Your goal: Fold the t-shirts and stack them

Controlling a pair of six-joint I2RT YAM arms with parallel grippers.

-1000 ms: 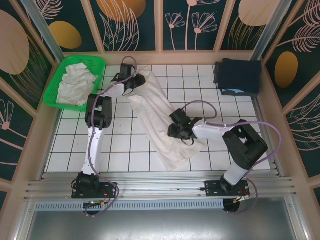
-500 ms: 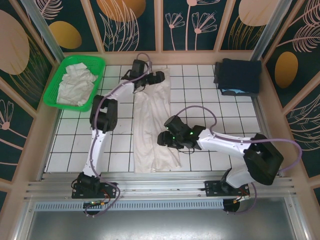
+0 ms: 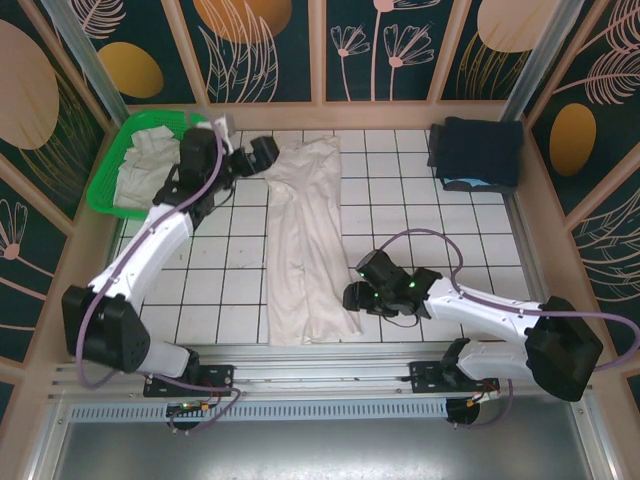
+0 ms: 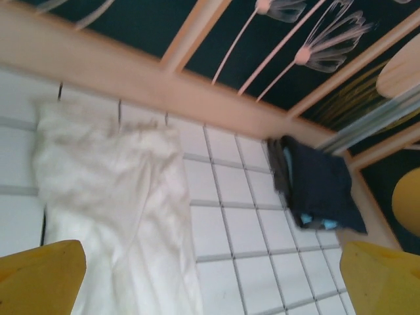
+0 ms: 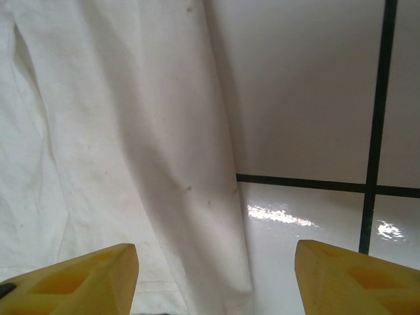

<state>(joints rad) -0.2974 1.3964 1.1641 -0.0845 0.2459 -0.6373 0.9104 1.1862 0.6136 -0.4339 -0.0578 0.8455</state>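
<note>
A soft, wrinkled white t-shirt lies as a long narrow strip from 12 to 6 o'clock on the glossy tiled table. Since half a second ago the left gripper, jaws spread wide, has left the shirt's top end toward 10 o'clock. The right gripper, also spread, has slid off its 4 o'clock edge.

This is looking like a robot lab cell. Leaf-print panels are enclosing the tiled table at the frame's top.
</note>
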